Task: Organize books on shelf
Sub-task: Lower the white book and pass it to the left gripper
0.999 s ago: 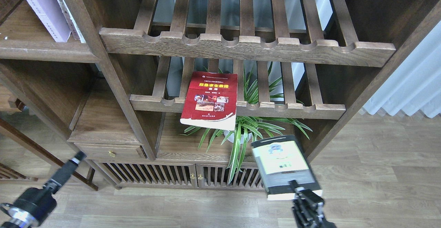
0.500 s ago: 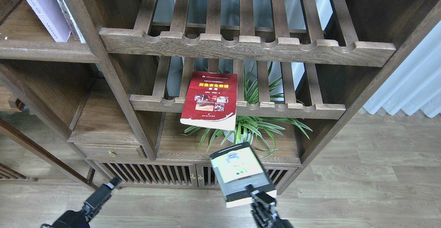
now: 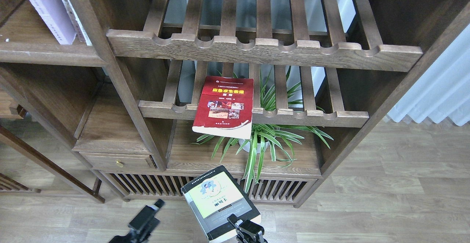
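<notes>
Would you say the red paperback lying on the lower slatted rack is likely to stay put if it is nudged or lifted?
The red paperback overhangs the slatted rack, so a forward nudge might tip it off. Its near edge looks straight, but it is probably floppy and would sag if gripped by one corner. It looks thin, so likely light.

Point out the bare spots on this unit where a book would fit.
Free: the solid board above the small drawer, left of the spider plant; the lower slatted rack right of the red book. Crowded: the plant's board and the top-left shelf beside the lavender book.
</notes>
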### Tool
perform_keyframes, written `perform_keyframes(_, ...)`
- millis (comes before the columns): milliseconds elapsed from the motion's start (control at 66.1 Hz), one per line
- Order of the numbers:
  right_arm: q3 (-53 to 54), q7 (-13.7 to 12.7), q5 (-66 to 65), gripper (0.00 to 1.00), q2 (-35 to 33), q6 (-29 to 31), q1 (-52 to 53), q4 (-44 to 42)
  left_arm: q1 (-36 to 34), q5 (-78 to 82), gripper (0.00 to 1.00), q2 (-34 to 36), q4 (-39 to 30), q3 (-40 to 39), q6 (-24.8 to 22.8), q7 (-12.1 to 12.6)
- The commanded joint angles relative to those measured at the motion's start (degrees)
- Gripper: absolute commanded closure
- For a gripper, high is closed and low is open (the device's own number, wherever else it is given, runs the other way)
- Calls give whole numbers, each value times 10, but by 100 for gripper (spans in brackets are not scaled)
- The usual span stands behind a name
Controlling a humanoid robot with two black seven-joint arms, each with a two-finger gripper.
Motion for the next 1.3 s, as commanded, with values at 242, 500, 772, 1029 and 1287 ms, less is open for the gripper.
perform_keyframes(242, -19, -1, -17, 95, 0, 0, -1, 3, -21, 0, 0, -69, 43, 17, 0, -2)
perform_keyframes(500, -25, -2, -33, 94, 0, 0, -4, 3, -24, -2, 15, -90, 53, 16, 0, -5)
perform_keyframes(772, -24, -2, -34, 94, 0, 0, -8, 3, -24, -7, 53, -90, 52, 16, 0, -21)
perform_keyframes(1029, -22, -1, -34, 94, 0, 0, -9, 0, -25, -5, 74, -90, 52, 18, 0, -15)
perform_keyframes(1287, -22, -2, -34, 94, 0, 0, -9, 0, -26, -16, 95, -90, 49, 18, 0, -14)
